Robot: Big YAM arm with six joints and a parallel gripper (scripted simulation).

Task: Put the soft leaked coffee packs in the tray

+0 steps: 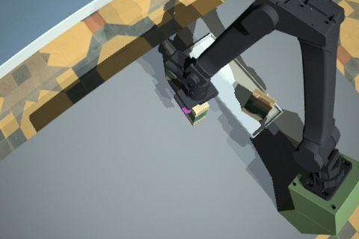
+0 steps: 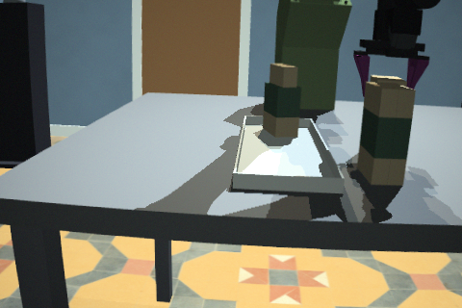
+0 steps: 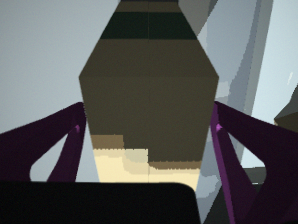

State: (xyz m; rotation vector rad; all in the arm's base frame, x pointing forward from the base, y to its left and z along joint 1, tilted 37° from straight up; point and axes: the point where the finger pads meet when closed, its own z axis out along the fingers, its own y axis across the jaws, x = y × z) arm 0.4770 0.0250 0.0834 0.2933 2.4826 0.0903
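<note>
End effector (image 2: 391, 77): open, empty, one finger on either side of the pack's top.
Coffee pack (image 2: 386, 131): upright on the surface, directly beneath.
Tray (image 2: 288, 184): just beside, another pack (image 2: 282, 101) inside.
Technique: descend squarely, press both big flat sides evenly, avoid tipping.

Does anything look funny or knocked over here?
Nothing is knocked over. One pack stands upright in the tray, another stands upright beside it under the open gripper.

One tan, green-banded pack (image 2: 386, 132) stands beside the tray (image 2: 288, 184); another (image 2: 282, 101) stands inside
</note>
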